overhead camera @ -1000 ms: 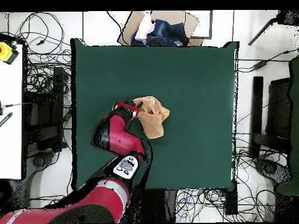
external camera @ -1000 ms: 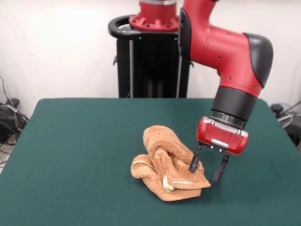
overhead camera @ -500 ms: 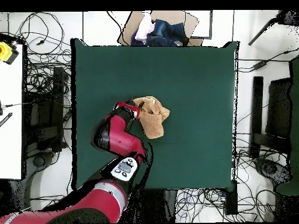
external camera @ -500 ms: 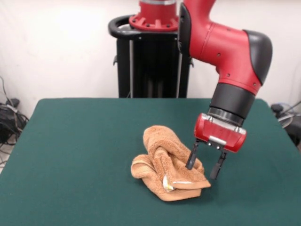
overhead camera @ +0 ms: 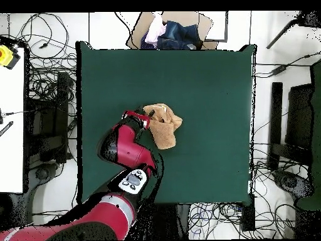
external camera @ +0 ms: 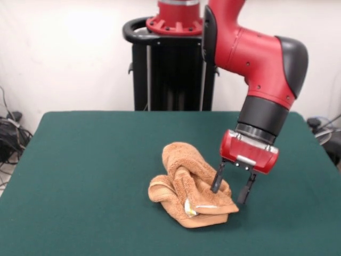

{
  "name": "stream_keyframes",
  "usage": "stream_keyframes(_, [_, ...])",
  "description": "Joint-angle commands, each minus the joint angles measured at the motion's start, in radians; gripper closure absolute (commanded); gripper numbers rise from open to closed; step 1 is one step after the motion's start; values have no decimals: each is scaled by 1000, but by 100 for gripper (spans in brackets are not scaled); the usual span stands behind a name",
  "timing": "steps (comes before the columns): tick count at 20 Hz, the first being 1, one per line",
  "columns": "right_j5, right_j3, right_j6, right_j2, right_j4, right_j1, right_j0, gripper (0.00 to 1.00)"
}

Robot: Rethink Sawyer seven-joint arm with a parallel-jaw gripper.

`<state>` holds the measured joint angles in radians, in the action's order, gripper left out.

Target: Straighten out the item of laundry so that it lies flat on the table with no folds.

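Note:
The item of laundry (external camera: 189, 186) is an orange-tan towel lying crumpled in a folded heap near the middle of the green table (external camera: 85, 176). A small white label shows at its near edge. My gripper (external camera: 230, 190) hangs open just above the towel's right edge, one dark finger (external camera: 217, 181) in front of the cloth and the other past its side. Nothing is held between them. From overhead, the towel (overhead camera: 164, 128) lies beside the red gripper head (overhead camera: 139, 117), where a dark finger tip shows.
A cardboard box with clothes (overhead camera: 170, 31) stands off the table's far edge in the overhead view. Cables cover the floor on both sides. The black pedestal (external camera: 173, 69) rises behind the table.
The gripper has shifted slightly sideways at the towel's right edge over the last second and stayed open. The towel has not moved.

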<state>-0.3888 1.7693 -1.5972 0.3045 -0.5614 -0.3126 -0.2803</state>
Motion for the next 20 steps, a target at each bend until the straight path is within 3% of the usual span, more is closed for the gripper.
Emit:
stream_keyframes(1, [15, -6, -209, -31, -64, 46, -17, 0])
stream_keyframes(20, [-89, -95, -208, -23, -67, 147, 20, 0])
